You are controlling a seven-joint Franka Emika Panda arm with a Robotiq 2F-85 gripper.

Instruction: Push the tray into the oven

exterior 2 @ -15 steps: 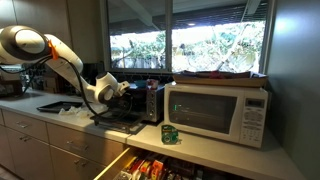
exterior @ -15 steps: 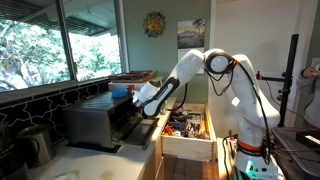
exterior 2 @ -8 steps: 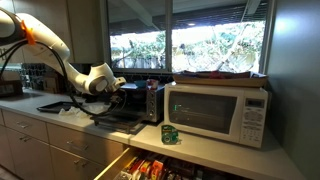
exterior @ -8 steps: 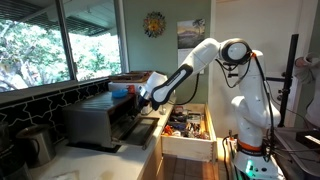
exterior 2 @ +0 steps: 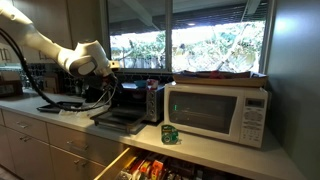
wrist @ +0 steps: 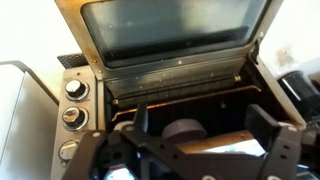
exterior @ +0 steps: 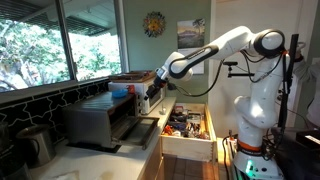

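The hand (exterior: 151, 95), spread open and empty, hangs above the dropped door (exterior: 142, 130) of the oven (exterior: 98, 122), and the tray (wrist: 178, 90) lies on the counter beside the oven.

The boxy silver-grey countertop toaster oven (exterior: 95, 118) stands on the kitchen counter, its glass-windowed front door (wrist: 165, 30) dropped fully open, knobs (wrist: 72, 89) down one side. The thin, dark metal rectangular tray (wrist: 178, 82) lies on the counter beside the oven
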